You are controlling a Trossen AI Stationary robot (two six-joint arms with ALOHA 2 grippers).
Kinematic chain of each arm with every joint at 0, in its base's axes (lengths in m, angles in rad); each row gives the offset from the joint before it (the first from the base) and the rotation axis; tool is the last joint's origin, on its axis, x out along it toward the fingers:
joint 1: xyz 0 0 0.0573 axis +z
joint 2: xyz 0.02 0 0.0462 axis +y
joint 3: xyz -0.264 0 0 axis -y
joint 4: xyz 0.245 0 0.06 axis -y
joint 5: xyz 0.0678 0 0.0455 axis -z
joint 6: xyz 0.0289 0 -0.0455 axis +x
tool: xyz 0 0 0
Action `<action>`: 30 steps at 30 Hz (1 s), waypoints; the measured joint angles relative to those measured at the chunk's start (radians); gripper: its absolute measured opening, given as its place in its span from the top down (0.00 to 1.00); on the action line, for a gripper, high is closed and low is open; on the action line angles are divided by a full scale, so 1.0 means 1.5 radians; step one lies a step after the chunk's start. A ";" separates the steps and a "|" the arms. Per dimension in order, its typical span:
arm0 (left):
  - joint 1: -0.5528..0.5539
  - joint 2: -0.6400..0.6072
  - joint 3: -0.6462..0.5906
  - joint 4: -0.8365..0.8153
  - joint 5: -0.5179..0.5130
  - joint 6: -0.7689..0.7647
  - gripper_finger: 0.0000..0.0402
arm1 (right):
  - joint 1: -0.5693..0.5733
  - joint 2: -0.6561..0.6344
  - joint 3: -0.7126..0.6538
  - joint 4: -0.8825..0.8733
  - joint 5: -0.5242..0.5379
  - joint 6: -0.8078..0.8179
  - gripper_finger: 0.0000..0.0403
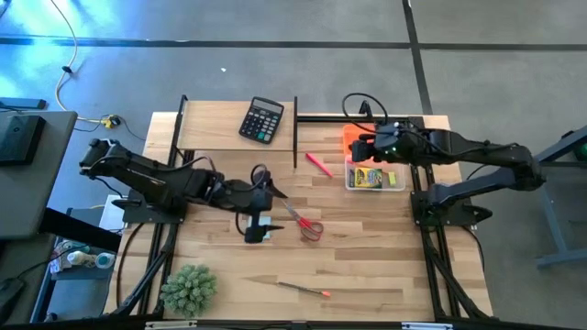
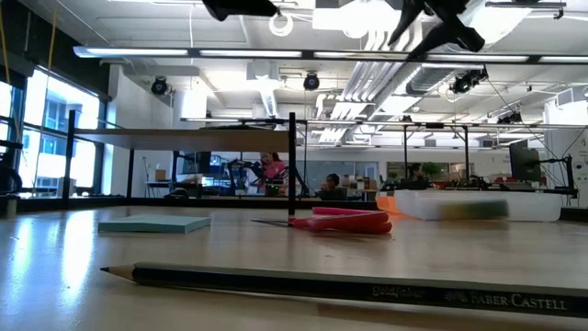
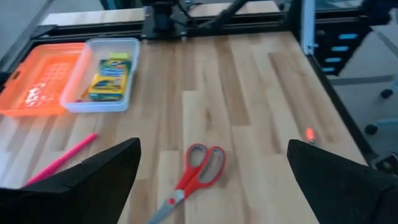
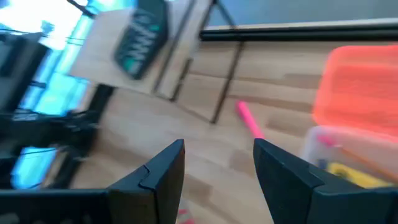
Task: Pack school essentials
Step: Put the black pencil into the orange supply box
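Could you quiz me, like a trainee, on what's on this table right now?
1. True or false: the yellow crayon box already lies inside the clear bin.
2. Which item lies nearest the left gripper? A) black calculator B) red-handled scissors C) spiky green plant
3. Fill in: the orange lid lies right beside the clear ____.

Key
1. True. The left wrist view shows it in the bin.
2. B. The scissors lie just beyond the left gripper's open fingers; the right gripper, only part open, hovers by the bin.
3. bin.
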State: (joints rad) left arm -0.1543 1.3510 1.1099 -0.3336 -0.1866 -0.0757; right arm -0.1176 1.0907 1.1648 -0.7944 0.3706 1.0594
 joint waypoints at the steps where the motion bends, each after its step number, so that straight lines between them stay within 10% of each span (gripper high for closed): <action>1: -0.007 0.000 0.000 0.000 0.000 0.000 0.02 | 0.012 0.000 0.000 0.009 0.005 0.009 0.55; 15: -0.073 0.000 0.000 -0.057 0.020 -0.102 0.02 | 0.199 0.041 0.000 0.193 0.075 0.028 0.55; 30: -0.157 0.088 0.001 0.033 -0.035 -0.124 0.02 | 0.217 0.064 0.000 0.170 0.047 0.040 0.55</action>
State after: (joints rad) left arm -0.3902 1.4829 1.1118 -0.2846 -0.2387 -0.2614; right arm 0.2077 1.1870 1.1645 -0.5394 0.4413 1.1199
